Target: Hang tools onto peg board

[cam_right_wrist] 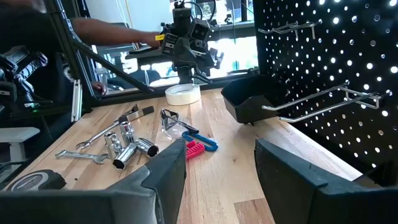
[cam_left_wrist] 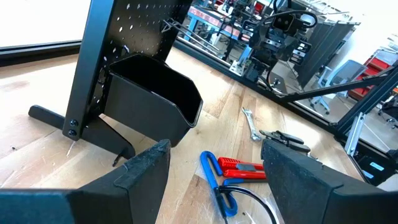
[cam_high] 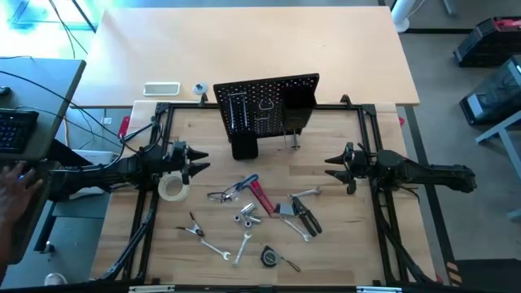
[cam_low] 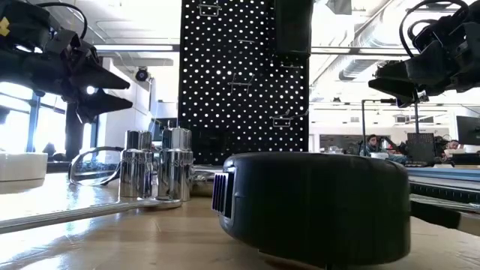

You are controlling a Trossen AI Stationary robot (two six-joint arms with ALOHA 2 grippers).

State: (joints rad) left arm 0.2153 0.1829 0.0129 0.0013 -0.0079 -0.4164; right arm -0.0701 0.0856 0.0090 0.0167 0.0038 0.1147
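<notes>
Starting step: no tool is picked yet; every tool lies on the worktop (cam_high: 342,212) and both arms hover above it, so by my judgement the task is at its very beginning.
Left gripper: the left gripper (cam_high: 198,160) is part open and holds nothing; it hangs above the worktop and points toward the middle.
Right gripper: the right gripper (cam_high: 332,164) is also part open and empty, and it faces the left one from the other side.
Peg board: the peg board (cam_high: 264,104) stands upright between the two grippers, a little beyond both; its hooks (cam_right_wrist: 323,96) look free and its black bin (cam_left_wrist: 152,96) looks empty.
Tape roll: the tape roll (cam_high: 172,187) lies flat just beside the left gripper, almost under it, the nearest tool to that gripper.
Glasses and hex key: the clear glasses (cam_high: 221,194) and the blue-handled hex key (cam_high: 244,182) lie ahead of the left gripper, near it, with the red-handled tool (cam_high: 262,198) touching the hex key.
Pliers: the black-handled pliers (cam_high: 308,218) lie nearer to the right gripper, but well below its reach line.
Wrenches: one silver wrench lies near the right gripper, the others are well apart from both grippers.
Next move: probably one gripper must come down over a near tool, for example the left over the tape roll, with the fingers astride it, and close before it lifts toward a hook.
</notes>
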